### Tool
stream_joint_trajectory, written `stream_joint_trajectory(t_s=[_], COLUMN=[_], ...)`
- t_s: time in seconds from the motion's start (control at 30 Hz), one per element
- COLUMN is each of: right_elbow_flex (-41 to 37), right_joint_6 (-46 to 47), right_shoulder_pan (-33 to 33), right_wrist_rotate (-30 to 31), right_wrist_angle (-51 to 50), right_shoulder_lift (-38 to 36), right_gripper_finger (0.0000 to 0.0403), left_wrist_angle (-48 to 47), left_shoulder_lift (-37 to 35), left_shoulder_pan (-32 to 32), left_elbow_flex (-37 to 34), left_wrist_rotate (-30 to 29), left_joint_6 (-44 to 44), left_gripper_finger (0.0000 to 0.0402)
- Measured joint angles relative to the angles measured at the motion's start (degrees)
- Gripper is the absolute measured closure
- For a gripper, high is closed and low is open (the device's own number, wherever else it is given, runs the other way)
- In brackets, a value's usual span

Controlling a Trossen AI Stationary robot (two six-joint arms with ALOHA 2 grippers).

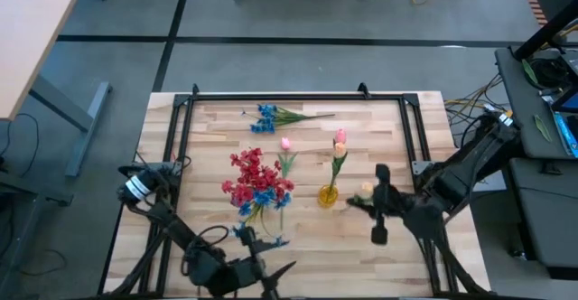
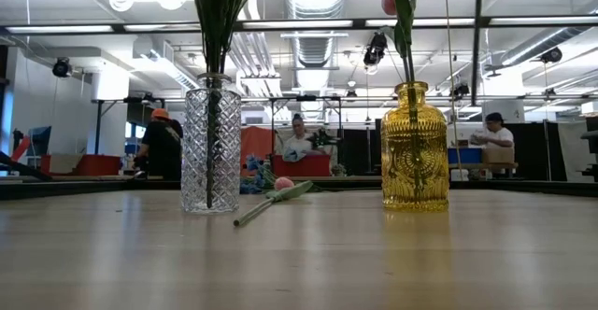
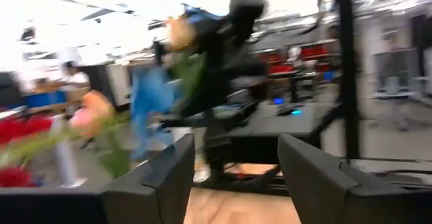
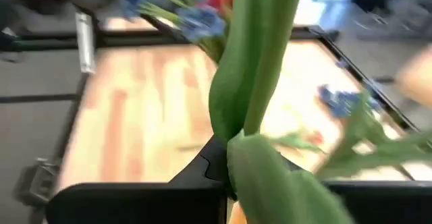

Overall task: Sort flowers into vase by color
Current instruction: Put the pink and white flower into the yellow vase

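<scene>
Flowers sit in several places on the wooden worktop point(image 1: 361, 119). A clear vase point(image 2: 210, 147) holds the red and blue sprays point(image 1: 257, 184), and a yellow vase point(image 2: 415, 147) just right of it holds a pink tulip point(image 1: 340, 142). One pink tulip point(image 1: 286, 151) lies flat between the vases; a blue spray point(image 1: 271, 117) lies at the far edge. The right tool point(image 1: 372, 199) hangs just right of the yellow vase, pinching a green-stemmed cream tulip point(image 4: 260, 62). The left tool point(image 3: 233, 173) hovers at the near edge, its fingers spread and empty.
</scene>
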Motion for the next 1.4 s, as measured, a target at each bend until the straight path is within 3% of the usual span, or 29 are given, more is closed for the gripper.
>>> stream_joint_trajectory(t_s=[0.13,0.23,0.33,0.43,0.5,0.7,1.0,1.4], right_elbow_flex=[1.07,1.59,1.62,1.62,1.48,1.39,1.48,1.07], right_joint_6=[1.1,-0.16,-2.27,-3.83,-6.24,-13.1,-15.15,-15.28], right_shoulder_pan=[-1.87,-2.78,-3.17,-3.63,-4.07,-6.73,-11.12,-13.41], right_wrist_rotate=[-2.97,-8.54,-9.67,-9.18,-9.08,-7.29,-7.24,-8.09], right_wrist_angle=[-3.08,-2.81,-2.04,-1.0,0.62,5.68,5.71,5.47], right_shoulder_lift=[-1.85,-3.04,-4.36,-5.07,-4.78,-3.45,-4.57,-3.45], right_gripper_finger=[0.0392,0.0391,0.0391,0.0391,0.0391,0.039,0.039,0.039], left_wrist_angle=[-8.96,-28.56,-50.49,-60.41,-63.43,-70.48,-76.21,-76.17], left_shoulder_lift=[-3.59,-7.65,-12.66,-17.46,-20.21,-26.47,-31.88,-33.27], left_shoulder_pan=[-1.31,-1.0,-0.04,1.18,1.44,0.79,0.9,0.92], left_elbow_flex=[0.0,0.0,0.62,1.44,1.72,1.87,1.77,1.71], left_wrist_rotate=[6.4,21.14,36.26,40.78,42.5,42.83,26.93,21.94], left_joint_6=[-5.66,-13.7,-21.9,-28.03,-28.85,-30.12,-32.75,-32.77], left_gripper_finger=[0.0238,0.0279,0.0335,0.0388,0.0393,0.0382,0.0399,0.0397])
